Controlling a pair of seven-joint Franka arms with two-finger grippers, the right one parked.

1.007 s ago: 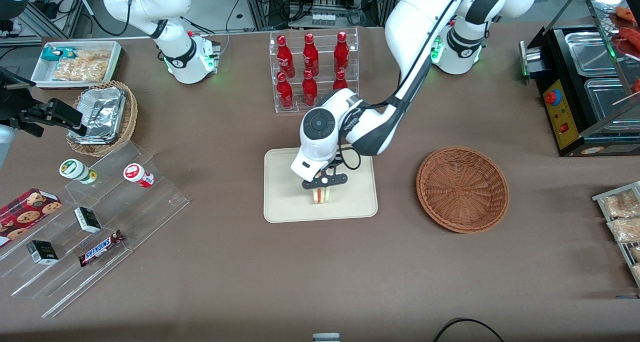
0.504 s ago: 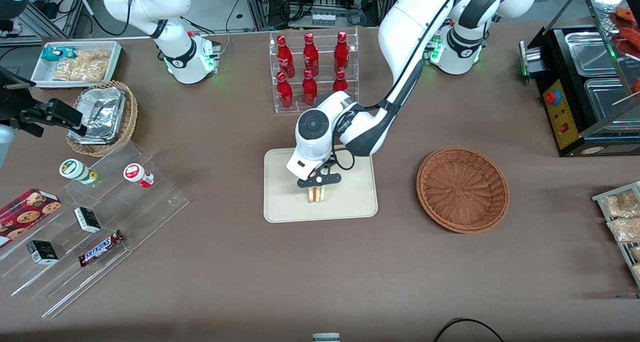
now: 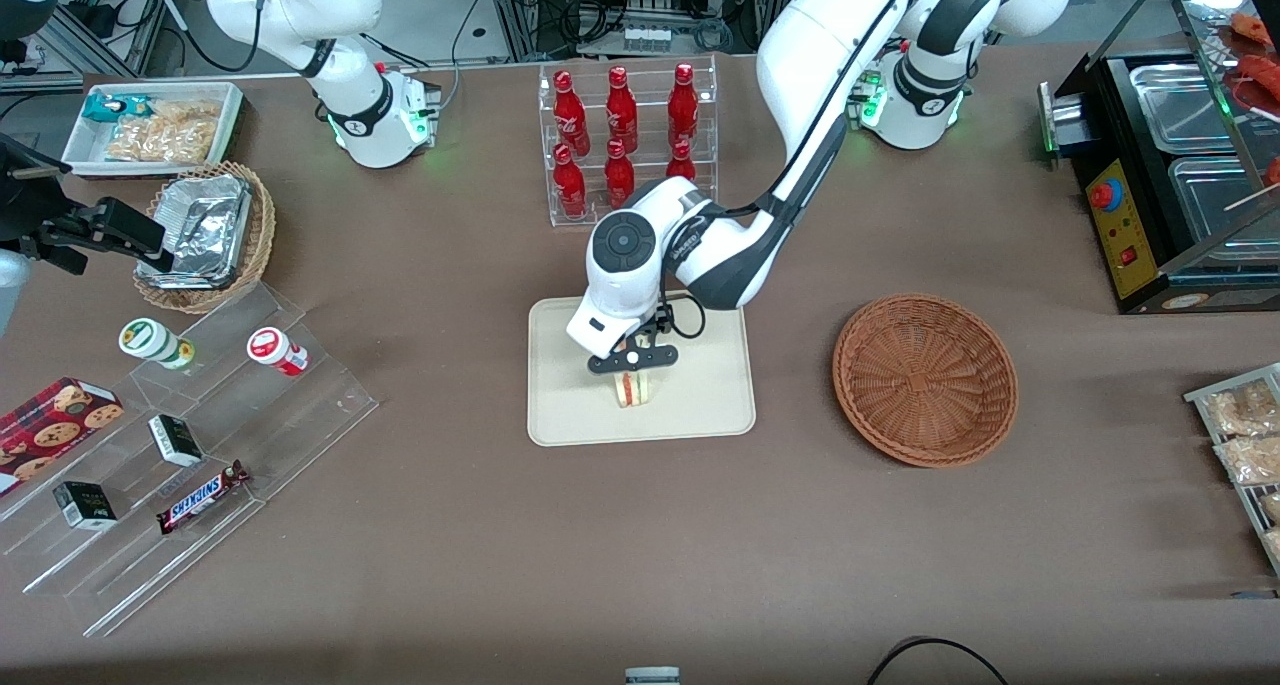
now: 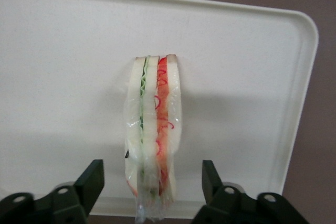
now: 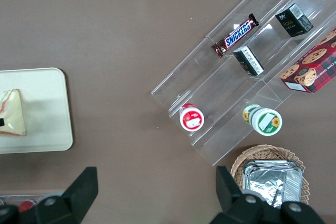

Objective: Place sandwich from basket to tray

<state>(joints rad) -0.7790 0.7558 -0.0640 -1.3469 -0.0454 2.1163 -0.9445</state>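
Gripper point(image 4: 152, 184) spread wide (wrist view shows gaps) straddles the sandwich point(image 4: 153, 135) on the tray point(image 4: 63, 51).

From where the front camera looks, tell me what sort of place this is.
Probably a mock snack shop in a robot lab: red bottles in a clear rack, a Snickers bar on acrylic steps, cables past the table. The gripper, open, hovers over the sandwich on the tray.
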